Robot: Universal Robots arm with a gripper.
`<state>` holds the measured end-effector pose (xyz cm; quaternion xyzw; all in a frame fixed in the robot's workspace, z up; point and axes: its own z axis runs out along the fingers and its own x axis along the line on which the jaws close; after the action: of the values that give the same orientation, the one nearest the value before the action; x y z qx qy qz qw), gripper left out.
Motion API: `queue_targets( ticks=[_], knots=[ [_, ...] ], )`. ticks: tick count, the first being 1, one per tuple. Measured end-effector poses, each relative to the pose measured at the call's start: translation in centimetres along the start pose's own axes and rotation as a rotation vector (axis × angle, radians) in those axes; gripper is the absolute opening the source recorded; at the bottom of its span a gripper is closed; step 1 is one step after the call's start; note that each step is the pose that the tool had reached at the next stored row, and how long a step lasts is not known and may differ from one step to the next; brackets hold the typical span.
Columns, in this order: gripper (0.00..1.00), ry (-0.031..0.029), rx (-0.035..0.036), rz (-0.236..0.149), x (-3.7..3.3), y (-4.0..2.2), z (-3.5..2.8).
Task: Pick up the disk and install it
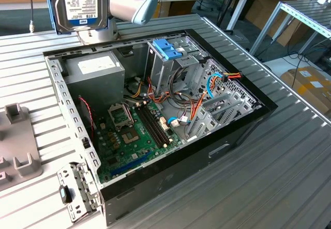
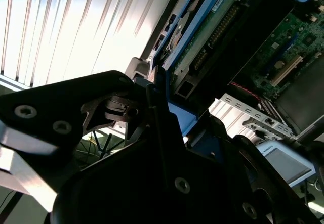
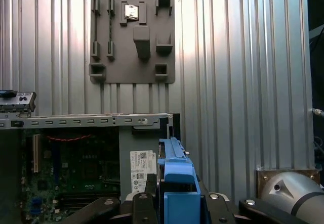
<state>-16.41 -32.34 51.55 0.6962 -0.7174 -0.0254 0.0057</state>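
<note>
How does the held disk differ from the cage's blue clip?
Dark rectangular disk in blue carrier hangs upright in mid-air; blue plastic clip sits atop the metal cage inside the case. Disk is larger with a labelled face; clip plain blue. Both show blue plastic.

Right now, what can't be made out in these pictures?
1. Exterior view: the dark rectangular hard drive in its blue plastic carrier is cut off by the top edge.
2. First wrist view: the black end effector hides most of the drive.
3. Exterior view: the tall metal drive cage hides its bays behind its walls.
</note>
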Motion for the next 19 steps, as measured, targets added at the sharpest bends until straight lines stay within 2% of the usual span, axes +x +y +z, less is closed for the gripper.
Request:
queue_targets(
  ticks=[19],
  knots=[
    [0.37, 0.0001, 0.0, 0.0, 1.18, -0.07, -0.04]
  ],
)
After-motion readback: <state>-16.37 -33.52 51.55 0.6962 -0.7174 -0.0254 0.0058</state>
